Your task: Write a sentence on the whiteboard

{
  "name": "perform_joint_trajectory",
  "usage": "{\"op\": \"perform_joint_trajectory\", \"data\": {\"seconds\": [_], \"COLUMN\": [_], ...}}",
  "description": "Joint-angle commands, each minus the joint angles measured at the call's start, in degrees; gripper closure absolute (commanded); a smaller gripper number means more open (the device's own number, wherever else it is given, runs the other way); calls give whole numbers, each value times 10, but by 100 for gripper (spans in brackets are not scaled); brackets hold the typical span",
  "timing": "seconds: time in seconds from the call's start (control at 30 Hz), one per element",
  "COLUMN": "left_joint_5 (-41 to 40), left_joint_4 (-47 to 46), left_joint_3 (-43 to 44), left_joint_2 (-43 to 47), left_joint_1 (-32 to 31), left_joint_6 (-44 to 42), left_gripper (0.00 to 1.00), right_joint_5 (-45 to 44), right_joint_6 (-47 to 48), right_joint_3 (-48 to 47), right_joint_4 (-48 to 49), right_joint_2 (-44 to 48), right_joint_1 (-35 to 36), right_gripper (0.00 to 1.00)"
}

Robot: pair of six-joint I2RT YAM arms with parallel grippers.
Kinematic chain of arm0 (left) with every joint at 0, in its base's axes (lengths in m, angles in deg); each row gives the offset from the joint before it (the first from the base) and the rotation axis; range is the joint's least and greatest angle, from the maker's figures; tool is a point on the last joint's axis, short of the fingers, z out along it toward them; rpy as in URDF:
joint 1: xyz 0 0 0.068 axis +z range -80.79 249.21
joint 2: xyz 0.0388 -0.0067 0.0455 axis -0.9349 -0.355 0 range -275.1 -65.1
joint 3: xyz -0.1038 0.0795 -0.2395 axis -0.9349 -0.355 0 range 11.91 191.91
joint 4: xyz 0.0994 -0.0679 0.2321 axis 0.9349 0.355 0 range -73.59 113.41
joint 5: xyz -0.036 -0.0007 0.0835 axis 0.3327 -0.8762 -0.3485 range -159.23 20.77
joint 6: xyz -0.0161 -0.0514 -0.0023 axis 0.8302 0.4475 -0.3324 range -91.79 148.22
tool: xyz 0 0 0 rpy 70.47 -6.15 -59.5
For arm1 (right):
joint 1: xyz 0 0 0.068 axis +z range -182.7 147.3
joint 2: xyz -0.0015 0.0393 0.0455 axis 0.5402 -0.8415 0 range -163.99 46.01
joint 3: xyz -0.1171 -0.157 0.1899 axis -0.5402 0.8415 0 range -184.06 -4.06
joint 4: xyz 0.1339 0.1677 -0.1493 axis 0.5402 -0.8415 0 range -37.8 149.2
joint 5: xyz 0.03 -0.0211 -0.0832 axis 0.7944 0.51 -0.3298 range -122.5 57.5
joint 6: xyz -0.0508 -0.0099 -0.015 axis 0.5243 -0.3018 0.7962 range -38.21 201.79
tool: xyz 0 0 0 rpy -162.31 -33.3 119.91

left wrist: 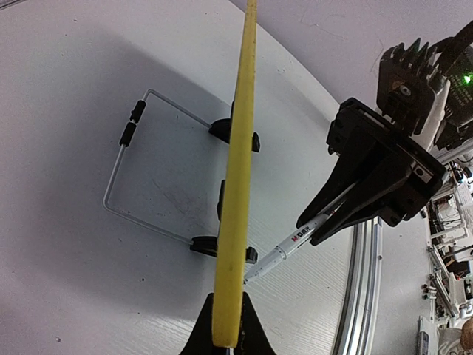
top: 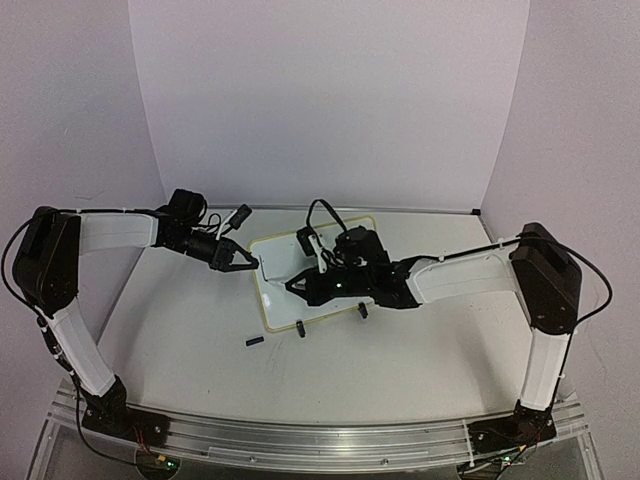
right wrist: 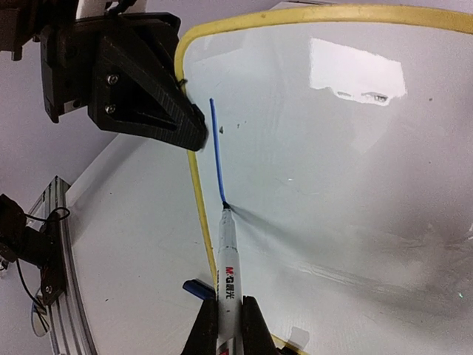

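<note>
The whiteboard point(top: 283, 260) stands tilted on its wire stand at mid-table. It fills the right wrist view point(right wrist: 332, 170), and the left wrist view shows its yellow rim point(left wrist: 240, 148) edge-on. My left gripper point(top: 253, 262) is shut on the board's left rim point(left wrist: 229, 305). My right gripper point(top: 297, 286) is shut on a white marker point(right wrist: 228, 259), whose tip touches the board near its left edge. A single blue stroke point(right wrist: 216, 148) runs up from the tip. No words of the sentence show.
The marker's blue cap point(top: 254, 342) lies on the table left of the board's front. It also shows in the right wrist view point(right wrist: 198, 288). The wire stand point(left wrist: 122, 174) juts out behind the board. A metal rail point(top: 300, 440) runs along the near table edge.
</note>
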Motion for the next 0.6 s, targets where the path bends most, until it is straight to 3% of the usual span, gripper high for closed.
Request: {"op": "perform_joint_trajectory", "data": {"seconds": [0.0,0.2,0.37,0.57], "left_joint_5": [-10,-11,-12,-13], "left_joint_4": [11,11,12,12], "left_joint_3": [23,23,23,24], "left_joint_2": [4,7,6,6], "left_joint_1": [-2,-2,-2,-2], "left_joint_6": [-25,-24,-25,-26], "left_gripper": [100,100,100,100], "right_joint_5": [-53,-46,15,-26], "right_joint_6": [-7,-3,4,-7], "right_joint_3": [16,32,45,38], "right_joint_4": [0,6,29,28], "right_joint_2": [32,58,86,82], "right_joint_1": [-3,-2,-3,-5], "right_gripper": [100,100,100,100]}}
